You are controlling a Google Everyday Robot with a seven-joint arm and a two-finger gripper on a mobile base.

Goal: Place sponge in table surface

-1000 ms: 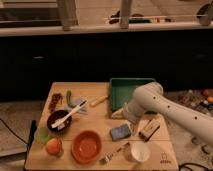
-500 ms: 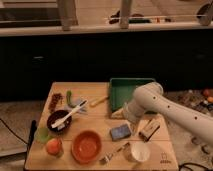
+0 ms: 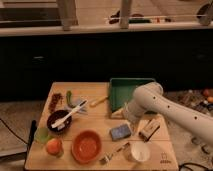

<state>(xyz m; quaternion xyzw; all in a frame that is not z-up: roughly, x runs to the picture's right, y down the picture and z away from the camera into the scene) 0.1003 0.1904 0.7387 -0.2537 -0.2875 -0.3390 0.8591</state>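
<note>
The sponge [image 3: 120, 132], a flat blue-grey pad, lies on the table surface [image 3: 100, 125], a light wooden top of planks, right of centre. My gripper [image 3: 129, 118] hangs from the white arm [image 3: 155, 102] that reaches in from the right. It is well above the sponge, clear of it. It does not touch the sponge.
A green tray [image 3: 127, 90] sits at the back right. A tan-and-dark block [image 3: 150, 129] lies right of the sponge, a white cup [image 3: 140, 152] in front. An orange bowl [image 3: 86, 146], a dark bowl with a white spoon [image 3: 60, 120], a fruit [image 3: 53, 146] and vegetables [image 3: 69, 97] fill the left.
</note>
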